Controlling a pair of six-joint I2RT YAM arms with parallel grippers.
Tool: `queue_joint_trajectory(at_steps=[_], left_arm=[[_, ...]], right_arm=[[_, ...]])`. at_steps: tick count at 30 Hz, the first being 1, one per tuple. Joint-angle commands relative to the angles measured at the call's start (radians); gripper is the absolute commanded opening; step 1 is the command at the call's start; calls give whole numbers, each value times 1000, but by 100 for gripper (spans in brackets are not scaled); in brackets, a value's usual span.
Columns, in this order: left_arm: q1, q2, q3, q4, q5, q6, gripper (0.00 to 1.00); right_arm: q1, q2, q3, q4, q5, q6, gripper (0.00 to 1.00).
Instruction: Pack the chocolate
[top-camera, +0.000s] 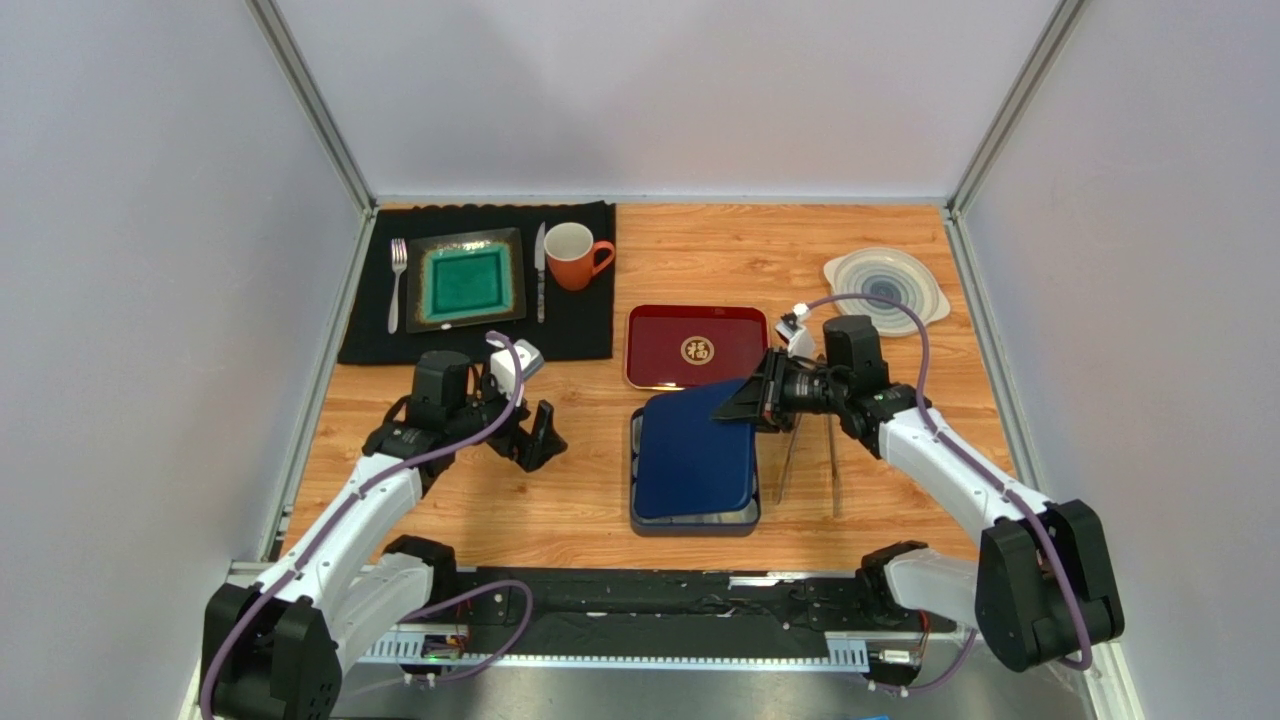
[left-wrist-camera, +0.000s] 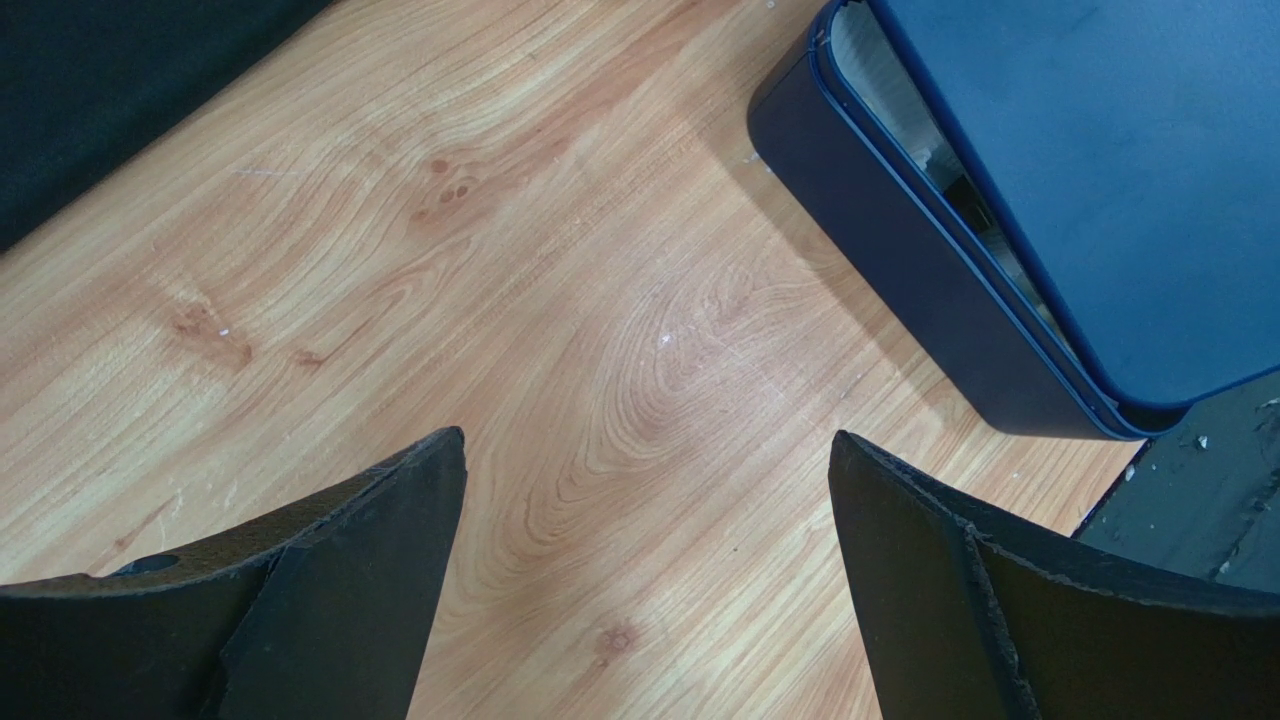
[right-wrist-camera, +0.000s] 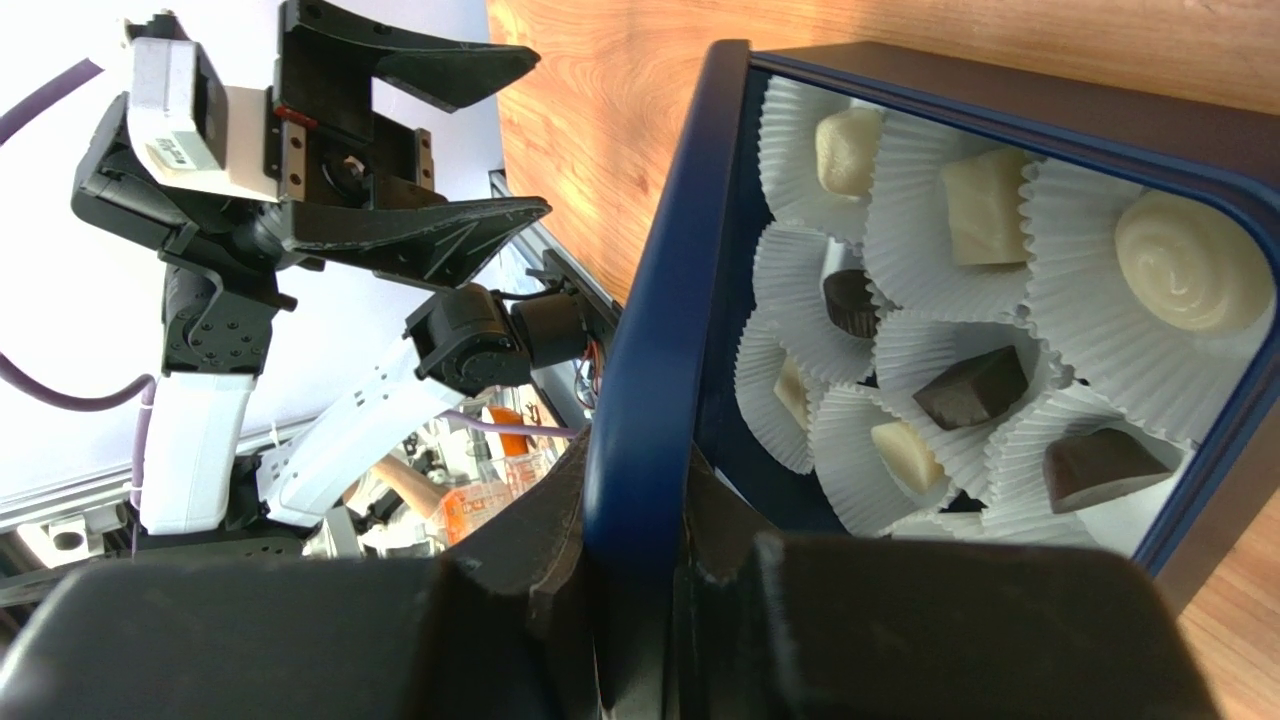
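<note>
The right claw (top-camera: 763, 393) is pinched narrow on the far right edge of the blue lid (top-camera: 694, 435). The lid sits tilted over the blue box (top-camera: 691, 524) in the middle of the table (top-camera: 842, 270). The chocolate (right-wrist-camera: 977, 386), dark and cream pieces, lies in white paper cups (right-wrist-camera: 1157, 393) inside the box, just under the lid and close beside that claw. The left claw (top-camera: 538, 435) hangs wide open over bare wood to the left of the box, well apart from the sweets.
</note>
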Motion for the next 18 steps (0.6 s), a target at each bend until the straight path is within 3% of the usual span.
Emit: queue_joint_trajectory(at_steps=[1, 9, 14, 18], left_arm=[[-5, -20, 38, -13, -5, 18, 99], [-5, -29, 47, -27, -11, 30, 99], [-5, -32, 55, -38, -15, 26, 99], [-5, -38, 60, -41, -15, 23, 99]], right_arm=[[-15, 23, -32, 18, 2, -30, 2], [-41, 46, -105, 16, 14, -44, 13], [-48, 52, -105, -50, 46, -88, 43], [-50, 54, -87, -120, 79, -145, 49]])
